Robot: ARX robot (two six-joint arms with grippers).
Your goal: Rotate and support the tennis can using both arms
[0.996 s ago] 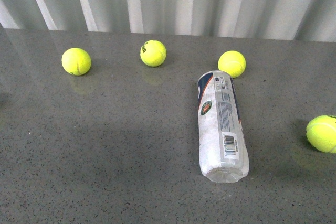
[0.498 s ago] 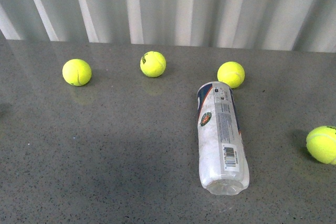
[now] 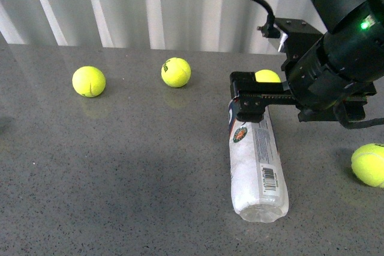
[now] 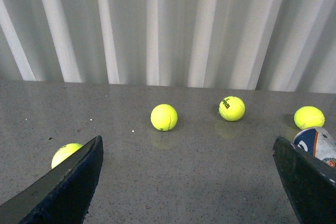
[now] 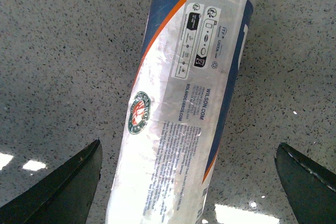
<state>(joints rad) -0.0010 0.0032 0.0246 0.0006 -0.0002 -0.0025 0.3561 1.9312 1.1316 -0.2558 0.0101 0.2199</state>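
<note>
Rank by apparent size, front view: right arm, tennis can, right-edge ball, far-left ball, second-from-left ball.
1. right arm
2. tennis can
3. right-edge ball, nearer, cropped
4. far-left ball and second-from-left ball: look alike

Grey table [image 3: 120,166]: 1 tennis can [image 3: 259,163], balls [image 3: 89,81]

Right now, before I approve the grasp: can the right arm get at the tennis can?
Probably yes. The right gripper hangs open over the tennis can near its far end, fingers spread to either side, nothing between. The tennis ball beyond that end looks clear of them.
</note>
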